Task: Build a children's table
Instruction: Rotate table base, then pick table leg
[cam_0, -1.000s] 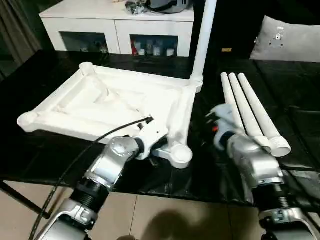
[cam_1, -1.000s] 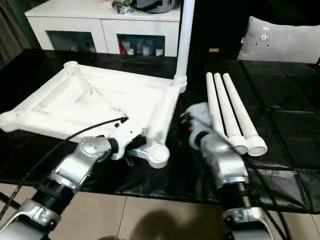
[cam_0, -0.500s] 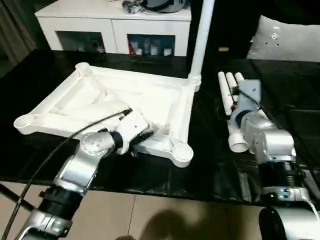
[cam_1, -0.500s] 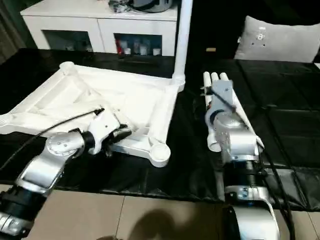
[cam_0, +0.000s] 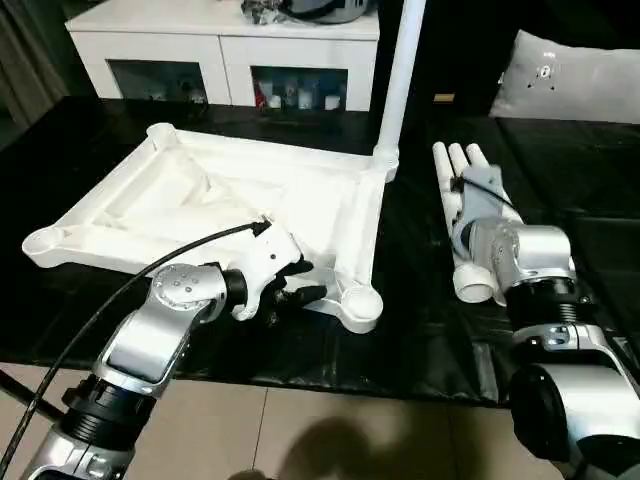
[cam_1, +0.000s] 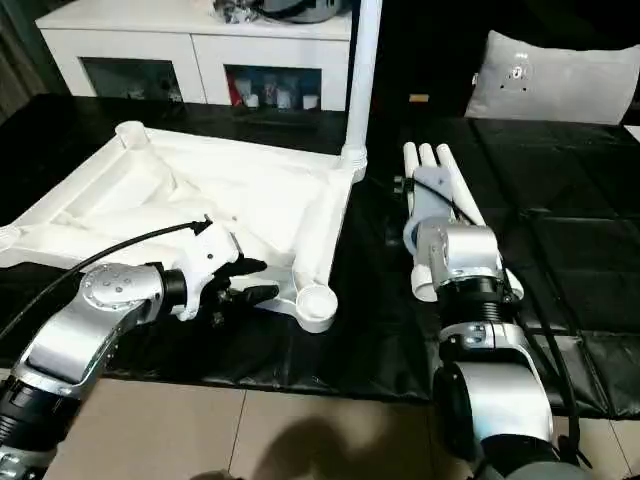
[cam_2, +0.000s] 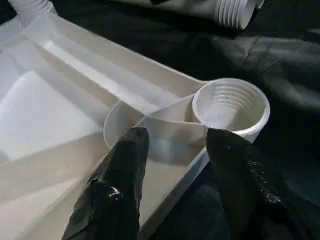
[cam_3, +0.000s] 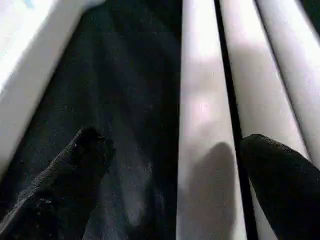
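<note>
upturned tabletop (cam_0: 200, 200) on black surface, one leg fitted; left gripper (cam_2: 175, 145) half open by empty socket (cam_2: 231, 106); right gripper (cam_3: 170, 165) wide, empty, over spare legs (cam_0: 462, 200): best centred on nearest leg before closing

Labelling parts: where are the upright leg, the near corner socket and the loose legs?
upright leg (cam_0: 400, 75), left eye view, mid shaft
near corner socket (cam_2: 231, 105), left wrist view, threaded cup
loose legs (cam_0: 447, 175), left eye view, leftmost leg's shaft
</note>
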